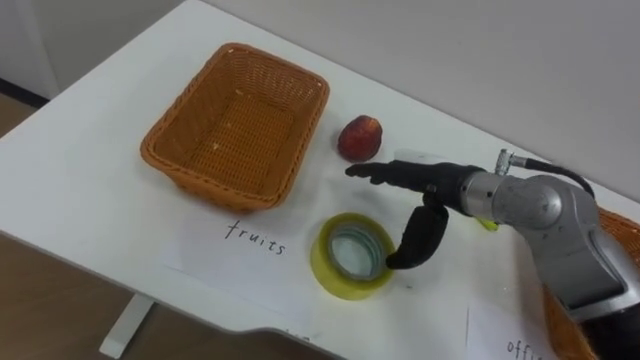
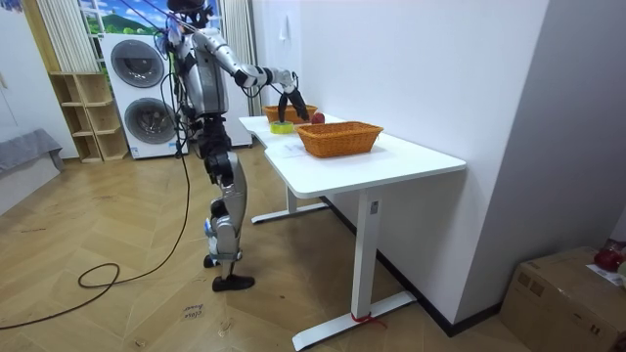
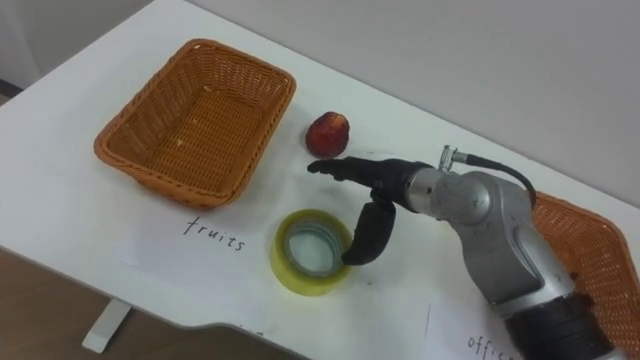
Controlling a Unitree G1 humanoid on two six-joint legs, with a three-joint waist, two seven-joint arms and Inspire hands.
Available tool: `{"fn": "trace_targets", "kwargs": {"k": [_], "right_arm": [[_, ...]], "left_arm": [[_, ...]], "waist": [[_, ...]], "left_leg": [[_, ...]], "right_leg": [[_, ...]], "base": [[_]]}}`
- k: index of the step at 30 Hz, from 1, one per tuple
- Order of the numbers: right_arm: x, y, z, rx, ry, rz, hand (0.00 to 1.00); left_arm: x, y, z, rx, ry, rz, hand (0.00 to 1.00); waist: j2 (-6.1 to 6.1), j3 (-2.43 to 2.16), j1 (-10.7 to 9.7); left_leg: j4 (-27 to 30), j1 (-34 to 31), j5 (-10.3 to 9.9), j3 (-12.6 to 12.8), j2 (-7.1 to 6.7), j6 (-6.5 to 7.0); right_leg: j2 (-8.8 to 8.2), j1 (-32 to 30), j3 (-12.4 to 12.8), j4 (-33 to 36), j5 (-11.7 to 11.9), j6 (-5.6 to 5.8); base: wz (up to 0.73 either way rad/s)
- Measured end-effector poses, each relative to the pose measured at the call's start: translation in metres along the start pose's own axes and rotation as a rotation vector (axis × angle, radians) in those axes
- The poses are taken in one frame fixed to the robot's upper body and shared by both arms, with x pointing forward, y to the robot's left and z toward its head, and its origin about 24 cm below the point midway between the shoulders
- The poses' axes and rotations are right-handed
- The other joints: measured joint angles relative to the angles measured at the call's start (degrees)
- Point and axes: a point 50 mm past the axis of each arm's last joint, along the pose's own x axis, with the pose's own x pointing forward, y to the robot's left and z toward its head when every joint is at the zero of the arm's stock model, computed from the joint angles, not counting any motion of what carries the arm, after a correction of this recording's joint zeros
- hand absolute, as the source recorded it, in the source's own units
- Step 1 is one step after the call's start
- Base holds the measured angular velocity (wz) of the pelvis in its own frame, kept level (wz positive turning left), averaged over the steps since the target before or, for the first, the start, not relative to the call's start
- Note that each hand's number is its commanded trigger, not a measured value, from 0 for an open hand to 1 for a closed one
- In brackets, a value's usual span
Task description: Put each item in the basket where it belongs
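A red peach (image 1: 360, 138) lies on the white table (image 1: 90, 190), just right of the empty wicker basket (image 1: 200, 185) labelled for fruit. A yellow roll of tape (image 1: 322, 255) lies flat near the front edge. My right hand (image 1: 440, 185) hovers open between them. Its straight fingers point left, their tips just below the peach, and its thumb hangs down beside the roll's right rim. It holds nothing. A second wicker basket (image 3: 590, 250) stands at the far right, behind my forearm.
Paper labels lie in front of each basket, the "fruits" label (image 1: 255, 238) left of the roll. A small yellow-green thing (image 1: 487, 225) peeks from behind my wrist. In the room view I stand at the table's long front side with my arm stretched over it.
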Motion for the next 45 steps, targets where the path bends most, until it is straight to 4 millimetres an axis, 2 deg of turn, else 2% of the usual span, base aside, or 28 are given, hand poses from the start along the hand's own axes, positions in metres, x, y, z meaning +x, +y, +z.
{"fn": "trace_targets", "kwargs": {"k": [8,14,27,36,45], "right_arm": [[0.000,0.001,0.003,0.061,-0.059,0.017,0.00],[-0.001,0.001,0.005,0.056,-0.066,0.012,0.00],[-0.005,-0.004,0.003,0.062,-0.067,-0.019,0.00],[-0.004,-0.003,-0.001,0.060,-0.041,-0.061,0.00],[-0.003,0.003,-0.004,0.069,-0.027,-0.065,0.00]], "left_arm": [[0.000,0.004,-0.002,-0.026,0.007,0.013,0.00],[0.000,0.004,-0.001,-0.026,0.004,0.013,0.00],[0.000,0.005,0.001,-0.029,-0.007,0.018,0.00],[-0.002,-0.007,-0.001,-0.017,-0.004,0.016,0.00],[-0.006,-0.017,0.003,-0.012,-0.026,-0.003,0.00]], "waist": [[0.08,0.06,-0.4],[0.34,0.24,-0.8],[0.43,0.30,-0.7],[1.74,0.81,-0.1],[2.57,0.67,0.7]], "left_leg": [[0.1,0.0,0.0,0.1,0.15,0.00],[0.1,-0.1,0.0,0.1,0.01,-0.03],[0.2,0.0,0.0,0.1,0.02,-0.04],[-0.1,-0.1,0.0,0.1,0.02,-0.04],[-0.1,-0.1,0.0,0.1,0.09,-0.04]], "right_leg": [[-0.13,0.2,-0.1,0.0,0.0,0.00],[-0.05,0.1,-0.1,0.0,0.0,0.00],[-0.06,0.0,0.0,0.0,0.0,0.00],[0.06,-0.1,0.0,0.0,0.0,0.00],[0.00,-0.2,0.0,0.0,0.0,0.00]], "base": [[0.00],[0.00],[0.00],[0.00],[0.00]]}}
